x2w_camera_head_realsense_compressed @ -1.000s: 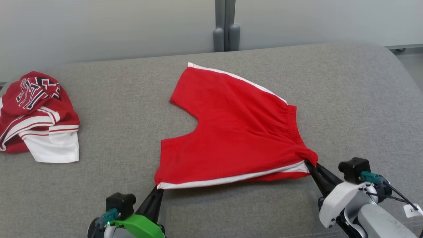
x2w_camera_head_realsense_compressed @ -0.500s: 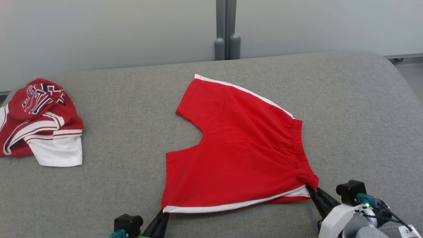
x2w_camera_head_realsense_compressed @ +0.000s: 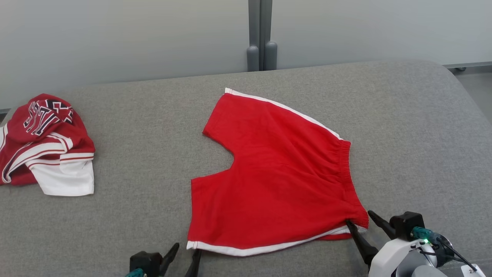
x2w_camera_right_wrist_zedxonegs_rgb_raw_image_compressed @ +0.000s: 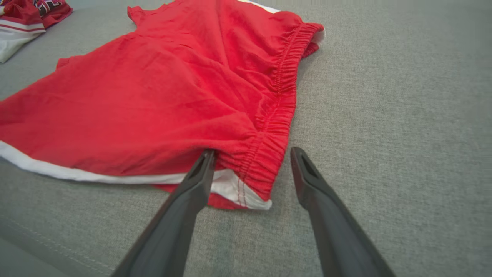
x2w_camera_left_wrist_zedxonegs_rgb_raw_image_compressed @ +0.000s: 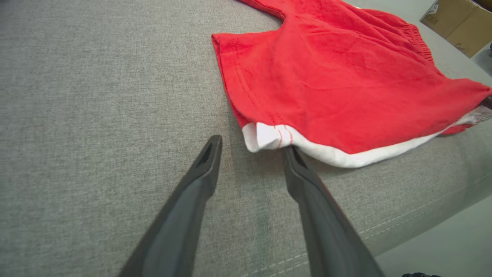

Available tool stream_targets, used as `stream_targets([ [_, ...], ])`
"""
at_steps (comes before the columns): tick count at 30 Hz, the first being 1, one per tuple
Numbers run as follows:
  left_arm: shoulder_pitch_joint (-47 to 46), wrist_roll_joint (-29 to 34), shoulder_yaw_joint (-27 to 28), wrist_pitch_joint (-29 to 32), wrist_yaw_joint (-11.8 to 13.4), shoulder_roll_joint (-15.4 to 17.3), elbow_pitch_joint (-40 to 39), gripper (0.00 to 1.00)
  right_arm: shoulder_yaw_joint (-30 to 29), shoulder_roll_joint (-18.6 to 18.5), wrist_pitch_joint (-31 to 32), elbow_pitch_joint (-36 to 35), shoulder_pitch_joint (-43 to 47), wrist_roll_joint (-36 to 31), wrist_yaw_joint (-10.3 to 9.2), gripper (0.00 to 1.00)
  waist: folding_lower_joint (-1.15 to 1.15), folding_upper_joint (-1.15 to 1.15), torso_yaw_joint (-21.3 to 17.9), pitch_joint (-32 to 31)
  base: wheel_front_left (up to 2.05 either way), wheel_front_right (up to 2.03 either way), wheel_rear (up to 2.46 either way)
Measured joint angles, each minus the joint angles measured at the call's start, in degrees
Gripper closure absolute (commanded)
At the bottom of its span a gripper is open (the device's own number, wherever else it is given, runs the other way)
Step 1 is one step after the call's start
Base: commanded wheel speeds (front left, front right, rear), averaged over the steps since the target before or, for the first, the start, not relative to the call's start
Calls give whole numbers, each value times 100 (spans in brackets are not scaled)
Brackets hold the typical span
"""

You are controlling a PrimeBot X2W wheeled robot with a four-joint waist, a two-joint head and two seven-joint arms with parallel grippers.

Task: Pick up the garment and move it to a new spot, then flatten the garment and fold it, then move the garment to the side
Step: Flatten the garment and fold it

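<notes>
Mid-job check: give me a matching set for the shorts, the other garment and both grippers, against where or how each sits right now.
1. red shorts
2. striped jersey
3. left gripper
4. right gripper

A. open, at the elastic waistband corner
B. crumpled, far left of the grey cushion
C. open, at the white-trimmed leg hem corner
D. spread out, mid-cushion

Pairs: 1-D, 2-B, 3-C, 4-A

Grey woven upholstered surface point(x2w_camera_head_realsense_compressed: 134, 115), pale grey wall panels point(x2w_camera_head_realsense_compressed: 115, 34) behind split by a dark vertical post point(x2w_camera_head_realsense_compressed: 260, 27), grey floor point(x2w_camera_head_realsense_compressed: 479, 80) far right, cardboard box point(x2w_camera_left_wrist_zedxonegs_rgb_raw_image_compressed: 457, 21) off one side, even light.
</notes>
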Motion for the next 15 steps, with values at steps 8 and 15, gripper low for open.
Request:
stream_targets([
  [8,15,27,124,-1,75,86,-76,0,-256,-97,-7,-390,199,-138,-159,0,0,0,-45,-21,0,0,0],
  [15,246,44,314,-18,204,242,-379,0,-450,-227,-8,-917,442,-309,-321,0,0,0,-207,-92,0,0,0],
])
